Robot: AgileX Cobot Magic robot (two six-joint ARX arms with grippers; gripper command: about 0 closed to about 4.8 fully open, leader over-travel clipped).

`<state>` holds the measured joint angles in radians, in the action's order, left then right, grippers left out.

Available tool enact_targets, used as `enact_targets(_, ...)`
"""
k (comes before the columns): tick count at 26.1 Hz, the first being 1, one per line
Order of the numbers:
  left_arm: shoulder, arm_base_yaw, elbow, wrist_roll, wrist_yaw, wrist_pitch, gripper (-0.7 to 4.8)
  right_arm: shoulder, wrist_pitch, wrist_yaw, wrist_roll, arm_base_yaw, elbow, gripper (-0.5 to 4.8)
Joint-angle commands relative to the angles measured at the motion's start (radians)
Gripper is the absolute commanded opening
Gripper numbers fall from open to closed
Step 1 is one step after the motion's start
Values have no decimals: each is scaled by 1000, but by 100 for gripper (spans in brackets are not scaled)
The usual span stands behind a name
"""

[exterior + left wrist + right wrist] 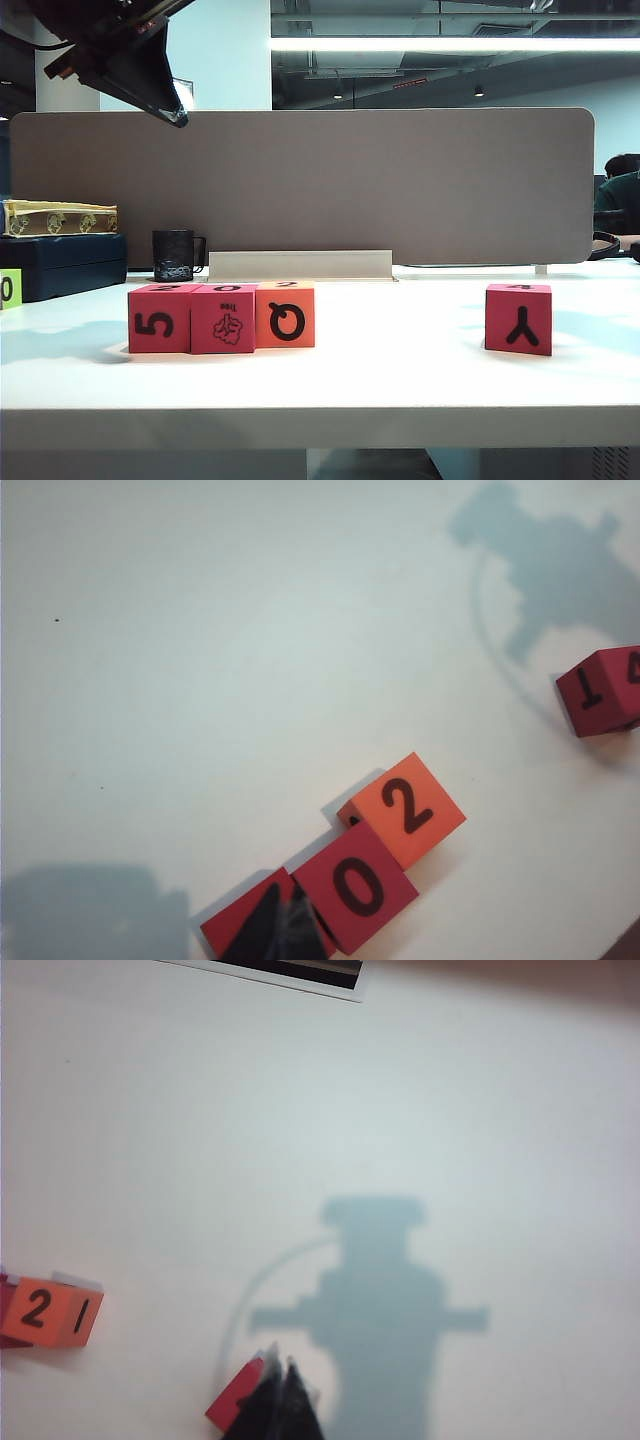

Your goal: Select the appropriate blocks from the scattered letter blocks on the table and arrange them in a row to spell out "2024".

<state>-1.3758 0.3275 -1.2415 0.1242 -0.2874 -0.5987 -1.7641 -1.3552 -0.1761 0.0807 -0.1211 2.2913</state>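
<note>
Foam blocks, four in all, stand on the white table (400,385): three touch in a row at the left, namely pink-red "5" (159,319), pink-red tree block (224,318) and orange "Q" (286,314); a fourth, pink-red "Y" (518,319), stands well apart at the right. Left gripper (283,932), fingers pressed together and empty, hangs above the row's end block. Right gripper (280,1405), likewise clenched, hovers over what is probably the "Y" block. Behind: one partition panel (300,185), one black mug (174,255), one lime-green block (9,288).
</note>
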Motion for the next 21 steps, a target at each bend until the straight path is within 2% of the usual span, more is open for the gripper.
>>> enact_targets(1,3,1,0,7,-5,6,-6,59,-20,26,6,-1,5,-1)
enact_targets(5,3,1,0,7,-5,11,-6,126,-31,81,5,9,5,-1)
enact_targets(11,3,1,0,7,-5,9,-6,310,-32,68,2,8,-43,-1)
enact_targets(21,3,1,0,7,-5,21,-6,498,7,69,2,8,-317,-1)
